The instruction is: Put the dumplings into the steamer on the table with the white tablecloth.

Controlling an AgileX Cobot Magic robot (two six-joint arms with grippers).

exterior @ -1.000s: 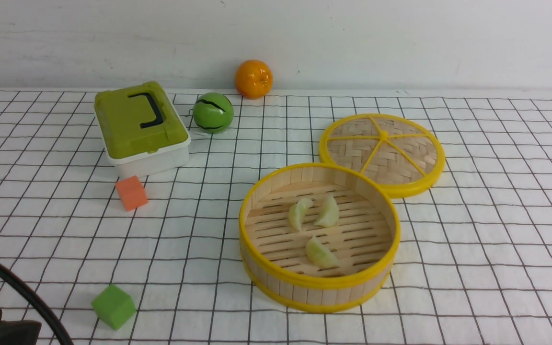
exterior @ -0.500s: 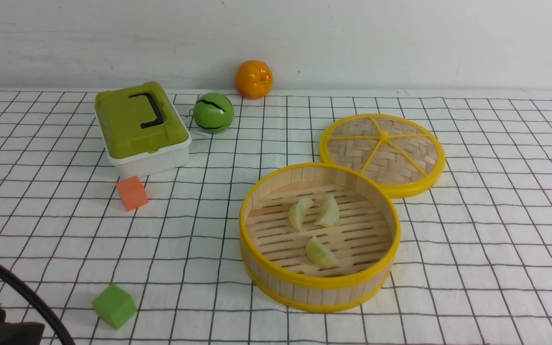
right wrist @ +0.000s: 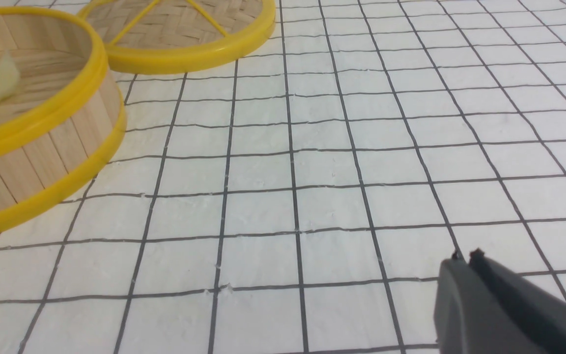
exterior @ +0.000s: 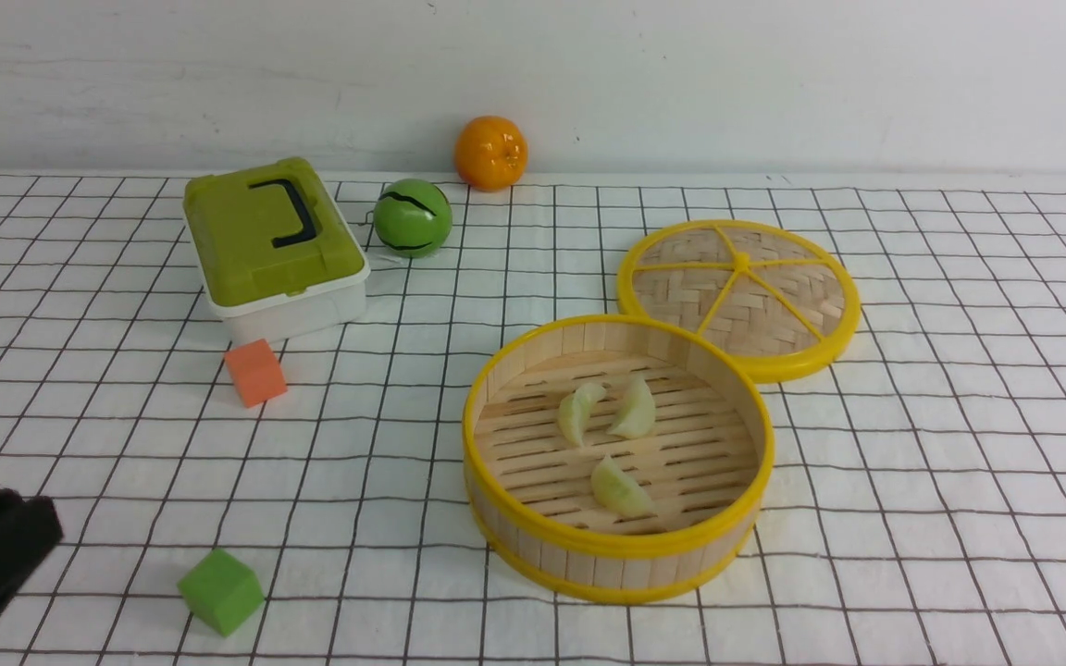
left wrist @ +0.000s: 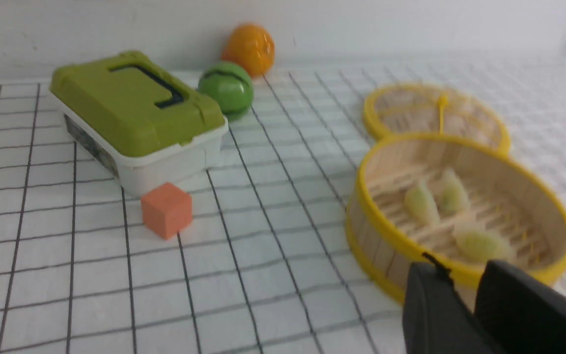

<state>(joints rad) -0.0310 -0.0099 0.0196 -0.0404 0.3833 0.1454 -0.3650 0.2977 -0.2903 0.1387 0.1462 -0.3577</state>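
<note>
My dumplings (exterior: pixel 621 488) all sit in the steamer (exterior: pixel 618 546), centre of the front frame.
My left fingers (left wrist: pixel 462 275) look nearly together, whether touching I can't tell; my right fingers (right wrist: pixel 465 260) are together; a careless low sweep could knock the rim and spill them.

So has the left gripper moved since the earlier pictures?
Yes: in the front view the left gripper has risen a little, still left of the green cube.

Dumplings (exterior: pixel 621 487) in steamer (exterior: pixel 618 550), on gridded tablecloth (exterior: pixel 940 481). Woven lid (exterior: pixel 774 314) behind, slightly right. Lidded box (exterior: pixel 260 240) back left, cube (exterior: pixel 221 592) front left.
</note>
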